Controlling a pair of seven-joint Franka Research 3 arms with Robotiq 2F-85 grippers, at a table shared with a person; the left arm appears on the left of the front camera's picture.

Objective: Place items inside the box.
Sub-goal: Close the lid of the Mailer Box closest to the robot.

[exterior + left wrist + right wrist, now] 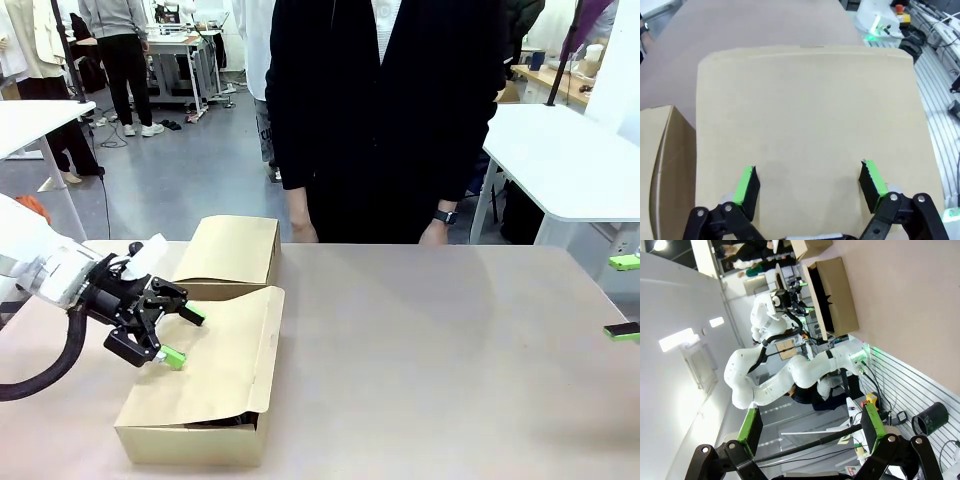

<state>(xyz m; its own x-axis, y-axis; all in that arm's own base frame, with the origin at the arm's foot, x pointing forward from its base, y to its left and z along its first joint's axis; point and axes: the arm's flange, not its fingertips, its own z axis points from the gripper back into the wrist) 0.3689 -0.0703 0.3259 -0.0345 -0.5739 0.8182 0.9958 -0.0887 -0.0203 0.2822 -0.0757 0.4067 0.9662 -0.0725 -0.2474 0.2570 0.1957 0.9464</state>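
Two cardboard boxes [205, 385] on the surface [430, 370], the near one's flap folded over. Left pincer [175, 335] released above the flap [805, 130]; right pincer [810, 432] released, empty.

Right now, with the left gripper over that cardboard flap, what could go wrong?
1. The left gripper hangs open over the front box's flap. Pressing down could bend the flap, which already sags at its right front corner.
2. The flap covers most of the cardboard box, so whatever lies under it could get pinched unseen.
3. The person's hands rest at the far table edge, near the back box; a sudden arm swing might reach them.
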